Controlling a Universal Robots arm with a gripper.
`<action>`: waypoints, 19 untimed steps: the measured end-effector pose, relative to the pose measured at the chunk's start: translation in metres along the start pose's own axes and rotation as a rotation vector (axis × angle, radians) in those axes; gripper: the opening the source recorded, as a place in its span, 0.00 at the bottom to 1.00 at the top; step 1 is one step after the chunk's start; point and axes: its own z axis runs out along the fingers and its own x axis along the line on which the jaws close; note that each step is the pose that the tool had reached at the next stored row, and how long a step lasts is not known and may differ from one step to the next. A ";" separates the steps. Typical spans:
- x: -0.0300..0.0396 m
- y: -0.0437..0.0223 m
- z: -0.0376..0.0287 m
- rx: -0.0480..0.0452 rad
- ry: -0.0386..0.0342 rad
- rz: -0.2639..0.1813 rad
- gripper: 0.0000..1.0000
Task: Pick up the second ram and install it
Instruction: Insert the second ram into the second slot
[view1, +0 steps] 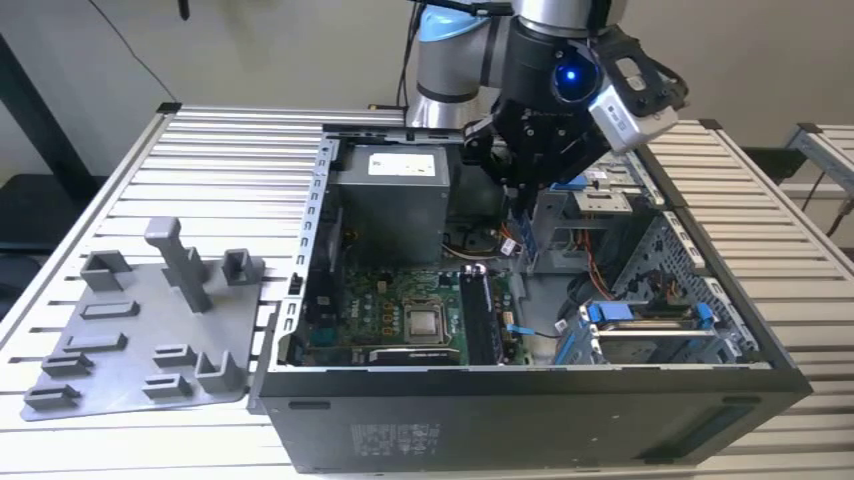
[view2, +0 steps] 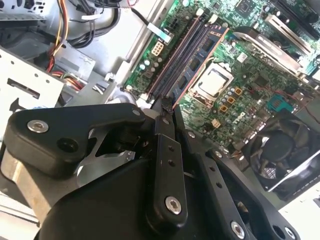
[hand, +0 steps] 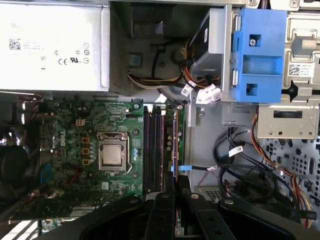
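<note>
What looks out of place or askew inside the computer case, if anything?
Nothing stands out. The gripper holds the second ram straight, in line with the black slots on the green board; the cables lie beside the board.

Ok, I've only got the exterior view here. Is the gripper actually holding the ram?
Observer: It looks so. In the first wrist view the ram shows edge-on in the gripper, pinched between the fingers.
Operator: Is it lined up with the slots?
Observer: Roughly. In that view the long black slots run straight toward the gripper.
Operator: Anything by the CPU I can't see?
Observer: The second wrist view shows a black fan just past the CPU.
</note>
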 end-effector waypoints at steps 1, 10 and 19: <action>0.0008 0.0000 0.0019 0.0007 0.0001 0.006 0.14; 0.0019 0.0002 0.0088 0.0027 0.0009 0.035 0.14; 0.0019 0.0002 0.0110 0.0032 0.0011 0.047 0.14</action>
